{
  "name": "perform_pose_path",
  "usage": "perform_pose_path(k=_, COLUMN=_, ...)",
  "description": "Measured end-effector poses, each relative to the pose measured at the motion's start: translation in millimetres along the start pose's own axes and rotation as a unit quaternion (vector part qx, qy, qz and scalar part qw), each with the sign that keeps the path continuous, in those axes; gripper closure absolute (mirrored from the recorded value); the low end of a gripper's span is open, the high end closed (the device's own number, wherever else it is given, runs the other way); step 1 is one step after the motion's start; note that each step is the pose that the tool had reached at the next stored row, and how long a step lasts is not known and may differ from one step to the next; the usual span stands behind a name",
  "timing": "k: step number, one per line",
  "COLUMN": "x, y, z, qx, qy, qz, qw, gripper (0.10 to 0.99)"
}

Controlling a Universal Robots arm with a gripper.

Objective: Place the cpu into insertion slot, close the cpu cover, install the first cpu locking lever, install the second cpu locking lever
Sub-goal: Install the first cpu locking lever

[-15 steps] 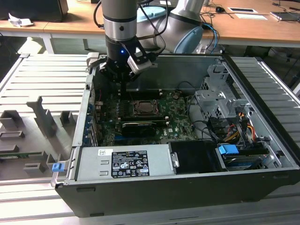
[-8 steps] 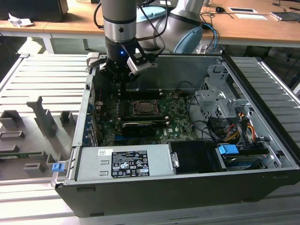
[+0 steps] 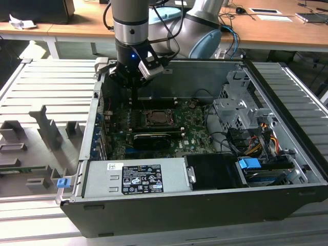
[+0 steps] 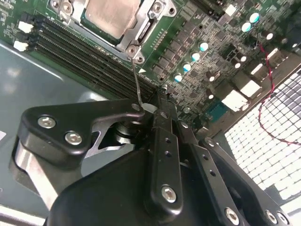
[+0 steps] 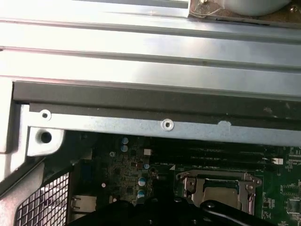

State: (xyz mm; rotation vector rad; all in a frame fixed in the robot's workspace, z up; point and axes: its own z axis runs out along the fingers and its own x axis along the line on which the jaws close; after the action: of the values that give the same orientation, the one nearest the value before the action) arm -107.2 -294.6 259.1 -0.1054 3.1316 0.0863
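1. Two black fingers (image 4: 163, 141) of the gripper (image 4: 157, 107) stand closest in the second wrist view. They are pressed together and appear to pinch the free end of a thin wire locking lever (image 4: 137, 80).
2. One step beyond, the lever runs down to its pivot at a corner of the cpu cover (image 4: 146, 29). The cover lies flat over the cpu (image 4: 112, 13), and the chip sits in the insertion slot (image 5: 196, 189).
3. Beside the socket run the long memory slots (image 4: 80, 49), and farther off stands the case wall (image 5: 141, 125).
4. We judge that placing and covering are done and a lever install is in hand. We cannot tell which of the two levers this is.
5. We reckon seating it calls for a downward swing and then a sideways tuck under its catch, without the wire slipping from the grip.
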Motion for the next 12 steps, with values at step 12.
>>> perform_pose_path(k=12, x=-6.7, y=-0.4, z=0.2, qx=0.0, qy=-0.0001, qz=0.003, qw=1.0, gripper=0.98)
